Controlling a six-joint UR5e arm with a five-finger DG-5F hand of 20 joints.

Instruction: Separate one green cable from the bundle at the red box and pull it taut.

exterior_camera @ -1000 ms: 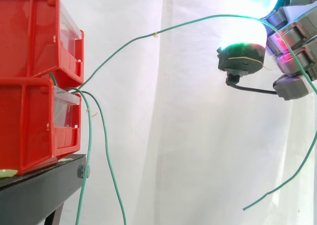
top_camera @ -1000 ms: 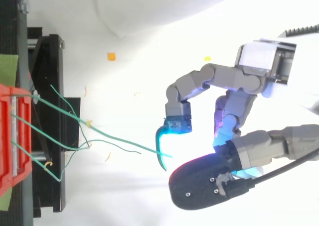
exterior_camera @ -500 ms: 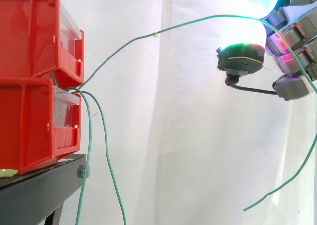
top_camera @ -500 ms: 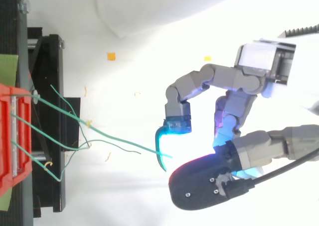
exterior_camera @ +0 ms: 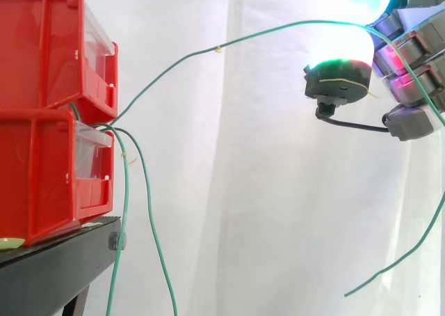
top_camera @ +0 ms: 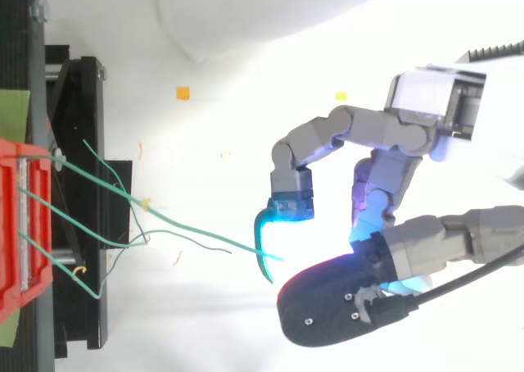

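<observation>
At the stacked red plastic bins (exterior_camera: 42,170) on the black stand (exterior_camera: 55,267), one thin green cable (exterior_camera: 222,48) is lifted clear of the other green cables (exterior_camera: 149,211), which hang limp. Grey jointed hand (top_camera: 381,130), pads glowing, has fingers curled round the cable, free end dangling past it. Separation looks done; the cable bows in a smooth arc, so tautening remains. Wire looks springy, slick.

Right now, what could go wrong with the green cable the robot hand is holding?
1. The green cable arcs loosely from the red bins to the hand, with a long tail hanging past it. It might slip out of the grip when pulled.
2. The other green cables start at the same spot beside it, so they could snag and get dragged along.
</observation>
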